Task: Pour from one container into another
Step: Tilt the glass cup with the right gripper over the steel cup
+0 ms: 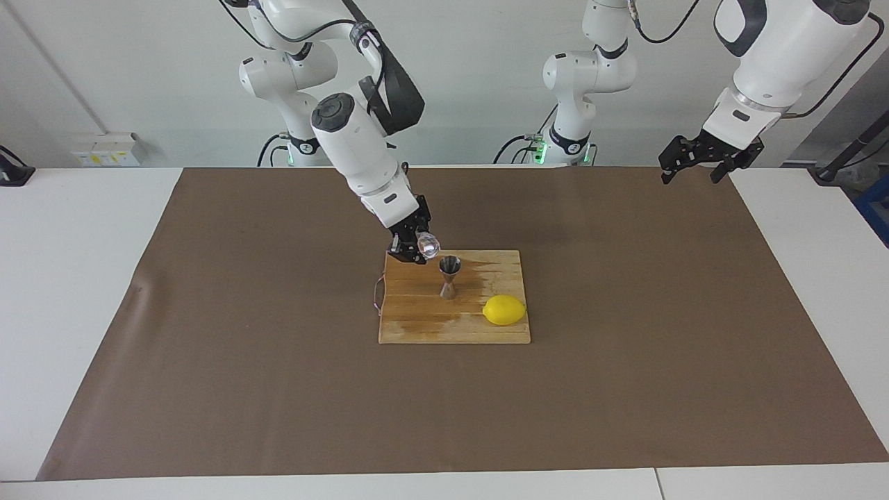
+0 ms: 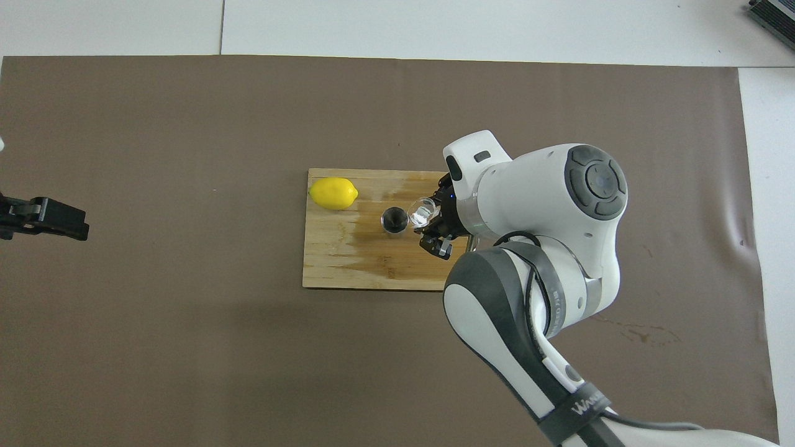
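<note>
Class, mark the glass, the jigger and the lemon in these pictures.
glass (image 1: 428,245), facing view, its clear side.
jigger (image 1: 449,277), facing view, its narrow waist.
lemon (image 2: 333,193), overhead view, the middle of its rind.

We are looking at a robotics lab, not a kitchen. Two white Franka arms (image 1: 361,153) are standing on pedestals at a plain white table (image 1: 83,278), with cables trailing from their bases and green status lights glowing there. A brown paper sheet (image 1: 625,347) is covering the tabletop as a work surface, and a wooden cutting board (image 1: 417,326) with a lemon (image 1: 504,310) is sitting on it as a staged prop. A bare pale wall is running along the back.
</note>
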`<state>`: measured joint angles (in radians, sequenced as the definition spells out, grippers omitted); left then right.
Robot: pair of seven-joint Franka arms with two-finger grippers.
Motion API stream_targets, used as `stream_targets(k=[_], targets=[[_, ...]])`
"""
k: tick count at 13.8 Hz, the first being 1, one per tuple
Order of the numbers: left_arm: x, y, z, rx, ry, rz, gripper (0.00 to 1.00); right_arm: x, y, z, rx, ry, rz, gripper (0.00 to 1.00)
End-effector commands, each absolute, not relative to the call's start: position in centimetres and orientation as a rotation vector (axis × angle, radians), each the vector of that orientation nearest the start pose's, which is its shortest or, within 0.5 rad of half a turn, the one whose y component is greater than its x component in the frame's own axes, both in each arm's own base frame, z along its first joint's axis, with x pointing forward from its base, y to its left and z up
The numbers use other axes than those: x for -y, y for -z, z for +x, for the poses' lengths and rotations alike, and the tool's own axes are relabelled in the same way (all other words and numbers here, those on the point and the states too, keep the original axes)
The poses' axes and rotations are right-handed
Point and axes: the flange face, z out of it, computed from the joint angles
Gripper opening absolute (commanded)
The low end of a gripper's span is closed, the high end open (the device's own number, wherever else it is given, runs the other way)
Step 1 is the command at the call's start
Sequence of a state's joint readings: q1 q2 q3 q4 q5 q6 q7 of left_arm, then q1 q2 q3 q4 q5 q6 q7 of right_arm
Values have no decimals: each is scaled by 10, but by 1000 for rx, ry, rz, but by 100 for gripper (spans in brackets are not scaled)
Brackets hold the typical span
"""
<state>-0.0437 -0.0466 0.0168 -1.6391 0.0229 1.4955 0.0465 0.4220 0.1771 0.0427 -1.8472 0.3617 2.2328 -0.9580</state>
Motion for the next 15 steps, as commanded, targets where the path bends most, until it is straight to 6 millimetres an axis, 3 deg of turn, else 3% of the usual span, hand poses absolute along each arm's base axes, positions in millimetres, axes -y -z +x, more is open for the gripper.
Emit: stream_targets(k=[1, 5, 15], targets=[[8, -615, 526, -129, -146, -3097, 100, -295, -456, 558, 1656, 370, -2381, 1], [8, -615, 526, -129, -146, -3097, 100, -300, -458, 557, 1680, 360, -2387, 1], [8, -615, 526, -129, -146, -3095, 100, -310, -445, 581, 1649, 322, -2455, 0]])
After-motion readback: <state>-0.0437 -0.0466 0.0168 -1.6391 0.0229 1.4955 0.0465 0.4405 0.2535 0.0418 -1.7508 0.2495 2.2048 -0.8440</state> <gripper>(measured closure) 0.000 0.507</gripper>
